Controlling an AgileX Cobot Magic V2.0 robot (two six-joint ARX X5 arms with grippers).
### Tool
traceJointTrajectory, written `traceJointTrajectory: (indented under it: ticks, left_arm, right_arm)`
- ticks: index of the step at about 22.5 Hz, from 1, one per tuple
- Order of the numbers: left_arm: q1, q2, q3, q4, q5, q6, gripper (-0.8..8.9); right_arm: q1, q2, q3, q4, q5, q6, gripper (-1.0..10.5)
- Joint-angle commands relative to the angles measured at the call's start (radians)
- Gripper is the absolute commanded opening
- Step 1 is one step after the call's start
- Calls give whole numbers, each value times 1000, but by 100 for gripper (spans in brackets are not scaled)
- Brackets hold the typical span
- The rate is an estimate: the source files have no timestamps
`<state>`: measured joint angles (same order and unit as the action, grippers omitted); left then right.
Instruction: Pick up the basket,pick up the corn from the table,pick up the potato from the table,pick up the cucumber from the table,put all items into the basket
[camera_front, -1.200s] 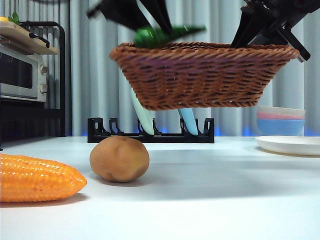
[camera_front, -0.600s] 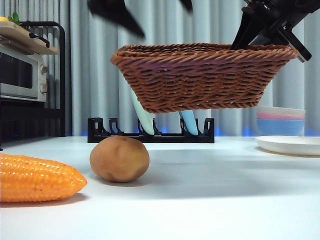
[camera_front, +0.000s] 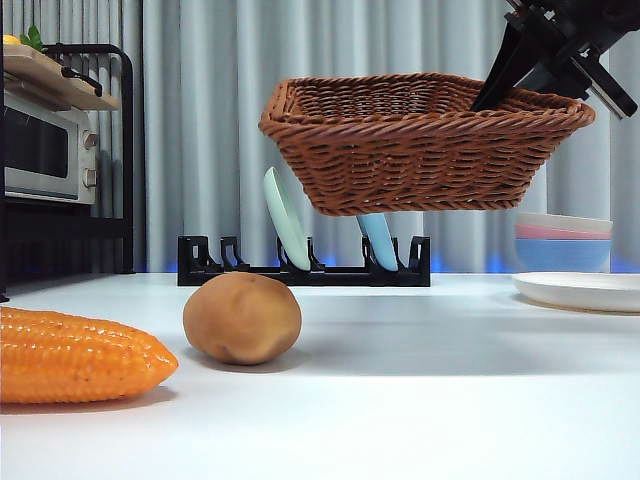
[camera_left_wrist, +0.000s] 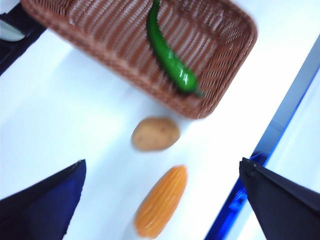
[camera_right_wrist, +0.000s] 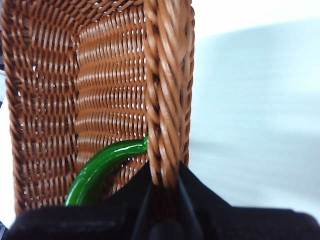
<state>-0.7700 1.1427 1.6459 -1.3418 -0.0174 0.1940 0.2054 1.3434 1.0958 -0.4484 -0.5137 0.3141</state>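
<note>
- Grey curtains behind plain white bench (camera_front: 420, 400).
- Right gripper (camera_right_wrist: 164, 181) jaws clenched on rim of airborne dark-brown wicker basket (camera_front: 425, 140); glossy green cucumber (camera_left_wrist: 170, 57) inside.
- Left gripper (camera_left_wrist: 160, 200) jaws released, empty.
- Smooth tan potato (camera_front: 242, 318), kernelled orange corn (camera_front: 80, 355) near bench front-left: prob. light, stiff, slippery; grip mid-body.

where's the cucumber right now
The cucumber lies inside the basket, which the right gripper holds in the air by its rim. The front view hides it behind the basket's wall.

bright, even light; soft shadows under the potato (camera_front: 242, 318); left wrist view motion-blurred, front view sharp
</note>
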Motion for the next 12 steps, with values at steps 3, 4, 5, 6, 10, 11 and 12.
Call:
traceJointTrajectory:
  ticks: [3,4,5,6,10,11,12]
  left_arm:
    - [-3,17,-198,-55,-45,86,503]
    - [-3,19,-245,-54,-58,94,503]
    - [-3,23,-298,-54,-70,102,503]
    - [-3,30,-350,-54,-83,116,503]
    - [-3,74,-500,-42,-95,162,503]
    - [-3,87,-530,-11,-98,171,503]
    - [-2,97,-558,33,-98,189,503]
  right_arm:
    - [-17,0,8,21,-14,-7,-17]
    - [-18,0,8,21,-14,-11,-17]
    - [-21,0,8,21,-16,-12,-17]
    - [-22,0,8,21,-23,-16,-17]
    - [-23,0,8,25,-37,-21,-17]
    - [-23,0,8,26,-37,-24,-17]
    - [-23,0,8,27,-37,-24,-17]
